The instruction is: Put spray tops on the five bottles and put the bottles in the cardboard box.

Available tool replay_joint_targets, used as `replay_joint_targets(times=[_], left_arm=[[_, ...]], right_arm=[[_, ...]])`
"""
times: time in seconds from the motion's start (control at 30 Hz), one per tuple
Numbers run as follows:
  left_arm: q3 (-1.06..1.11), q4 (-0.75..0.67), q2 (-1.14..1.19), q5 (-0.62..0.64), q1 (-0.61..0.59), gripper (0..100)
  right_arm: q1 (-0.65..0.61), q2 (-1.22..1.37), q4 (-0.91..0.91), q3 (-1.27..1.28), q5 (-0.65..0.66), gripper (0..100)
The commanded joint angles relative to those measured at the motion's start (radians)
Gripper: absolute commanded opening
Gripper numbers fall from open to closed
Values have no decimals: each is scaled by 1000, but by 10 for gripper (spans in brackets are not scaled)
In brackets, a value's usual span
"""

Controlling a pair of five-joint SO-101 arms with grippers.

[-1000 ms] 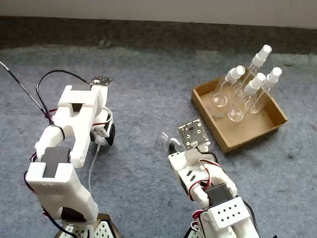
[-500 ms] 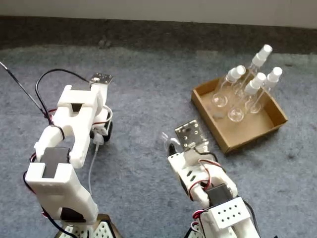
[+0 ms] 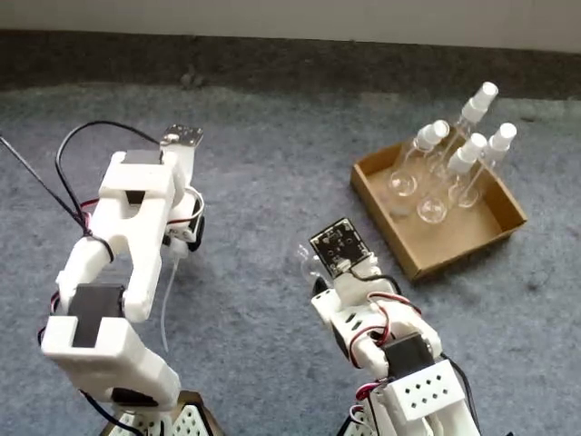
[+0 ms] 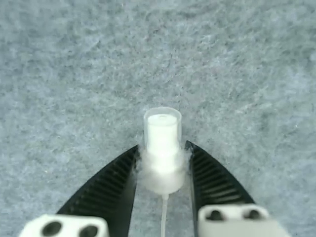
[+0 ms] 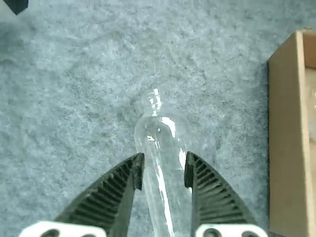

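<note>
Your left gripper [image 4: 163,147] has its fingers closed narrowly around the white spray top [image 4: 162,131], with the thin dip tube [image 4: 163,217] trailing back between them. That top hangs over the carpet [image 3: 272,154] well apart from the box [image 3: 465,249], on the far side of your right arm from it. Your right gripper [image 5: 163,160] is poised over the clear bottle [image 5: 159,128] on the carpet, neck pointing away from the wrist and uncapped. This bottle is near the box, just off the long wall that faces the left arm. Inside the box you have four capped bottles [image 3: 458,173] lying close together, their white tops over its far wall.
</note>
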Motion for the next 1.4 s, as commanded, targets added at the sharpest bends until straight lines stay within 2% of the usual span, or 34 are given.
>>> replay_joint_targets(times=[0.0, 0.07, 0.2, 0.27, 0.53, 0.63, 0.87, 1.0, 1.23, 1.37], left_arm=[[-22, 89, -168, -6, -1, 34], [-21, 117, -219, -3, -1, 33], [47, 120, -329, 118, 4, 4], [104, 107, -390, 123, 5, 5], [418, -155, -650, 127, 5, 5], [513, -221, -757, 127, 4, 5], [604, -236, -915, 129, 5, 5], [621, -242, -931, 129, 4, 5], [624, -242, -929, 129, 5, 5], [624, -242, -929, 129, 5, 5]], right_arm=[[15, -2, 74, -128, 25, 110], [15, -1, 142, -153, 69, 110], [16, 12, 249, -275, 135, 110], [27, 67, 311, -349, 153, 110], [65, 572, 437, -702, 164, 110], [62, 774, 518, -855, 249, 111], [62, 1110, 763, -1164, 470, 282], [39, 1199, 771, -1245, 493, 313], [-108, 1307, 743, -1239, 489, 317], [-114, 1374, 667, -1193, 489, 385]])
